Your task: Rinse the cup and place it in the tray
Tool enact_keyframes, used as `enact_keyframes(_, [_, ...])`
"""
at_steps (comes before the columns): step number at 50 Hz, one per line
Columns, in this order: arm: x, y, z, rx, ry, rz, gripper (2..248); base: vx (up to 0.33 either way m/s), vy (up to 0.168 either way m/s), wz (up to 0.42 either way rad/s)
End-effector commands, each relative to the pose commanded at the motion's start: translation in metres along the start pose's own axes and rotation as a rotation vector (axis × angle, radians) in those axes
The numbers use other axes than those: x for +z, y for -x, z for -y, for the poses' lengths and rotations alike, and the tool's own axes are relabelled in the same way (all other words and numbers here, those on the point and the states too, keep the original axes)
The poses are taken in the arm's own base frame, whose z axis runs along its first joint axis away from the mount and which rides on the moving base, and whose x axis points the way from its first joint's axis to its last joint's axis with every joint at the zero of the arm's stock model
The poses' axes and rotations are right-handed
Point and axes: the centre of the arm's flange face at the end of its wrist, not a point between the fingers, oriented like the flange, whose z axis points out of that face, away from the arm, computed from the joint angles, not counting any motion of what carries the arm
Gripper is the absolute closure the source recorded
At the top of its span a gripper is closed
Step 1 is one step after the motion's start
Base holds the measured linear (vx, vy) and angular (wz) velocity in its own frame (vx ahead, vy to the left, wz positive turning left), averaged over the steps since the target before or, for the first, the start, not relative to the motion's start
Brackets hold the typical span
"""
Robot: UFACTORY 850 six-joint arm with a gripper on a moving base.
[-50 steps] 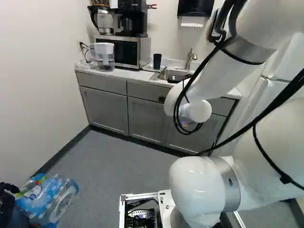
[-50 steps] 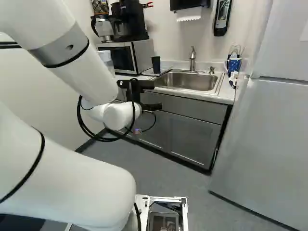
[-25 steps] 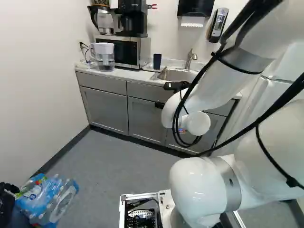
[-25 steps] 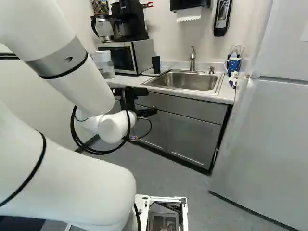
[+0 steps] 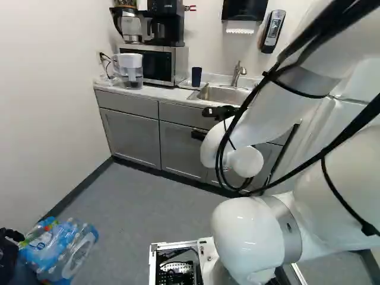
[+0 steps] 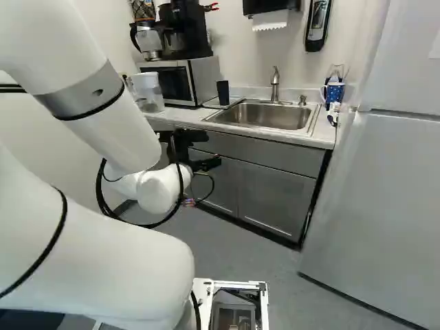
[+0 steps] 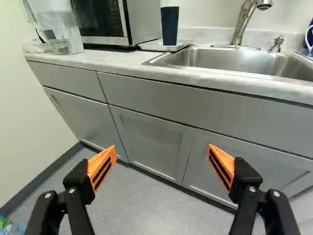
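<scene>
My gripper hangs in front of the cabinets, a little below the counter's front edge. In the wrist view the gripper stands wide open, its orange pads apart with nothing between them. A dark blue cup stands upright on the counter, ahead of the gripper and well apart from it. Under the cup lies a thin, light tray, between the microwave and the sink. The faucet rises behind the basin.
A water pitcher and the microwave stand along the counter. A blue mug is at its far end, near the fridge. Bottles lie on the floor by the wall.
My arm has moved the gripper down and a little toward the left in the right base view, away from the sink. The base and the cup have stayed put.
</scene>
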Motion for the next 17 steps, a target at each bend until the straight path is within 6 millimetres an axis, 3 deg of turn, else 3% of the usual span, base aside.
enact_keyframes(17, [-0.0002, 0.0003, 0.0002, 0.0, -0.001, 0.0, 3, 0.0, 0.0, 0.0])
